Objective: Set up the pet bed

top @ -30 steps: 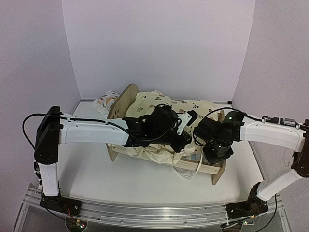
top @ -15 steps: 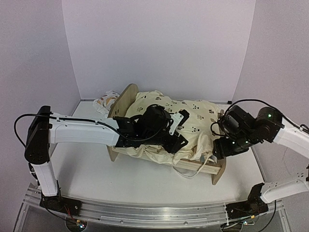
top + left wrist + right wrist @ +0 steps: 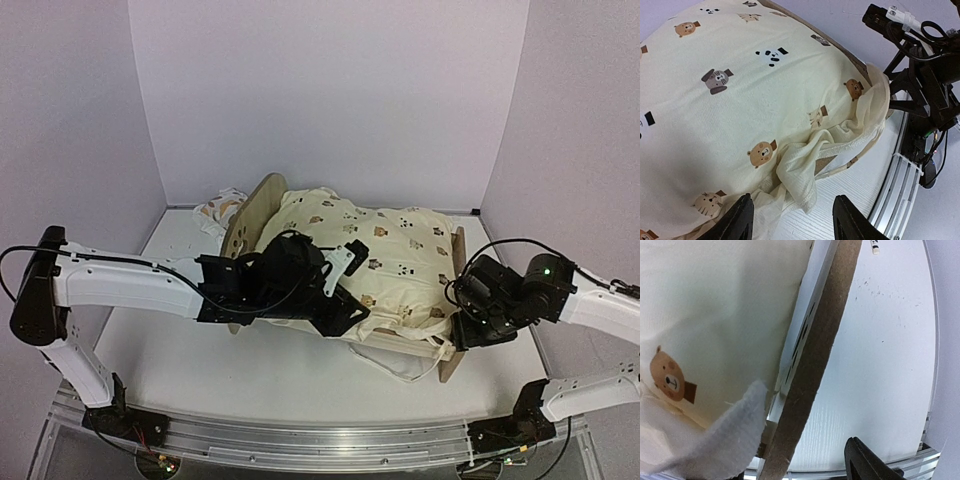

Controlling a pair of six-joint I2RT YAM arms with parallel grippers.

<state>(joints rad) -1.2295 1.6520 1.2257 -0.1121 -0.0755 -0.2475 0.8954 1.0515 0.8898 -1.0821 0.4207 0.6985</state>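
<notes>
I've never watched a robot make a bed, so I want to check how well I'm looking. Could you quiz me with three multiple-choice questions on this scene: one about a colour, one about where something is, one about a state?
1. What is the main colour of the quilt?
A) cream
B) red
C) dark green

2. Where does the leaf-print pillow lie?
A) on top of the quilt
B) on the table, behind the left end board of the pet bed
C) at the table's near edge

3. How is the left gripper?
A) shut on the quilt
B) open, holding nothing
C) shut on the pillow

Answers:
1 A, the cloth is cream with small animal faces.
2 B, it peeks out beyond that board in the overhead view.
3 B, its fingers stand wide apart and clamp nothing.
</notes>
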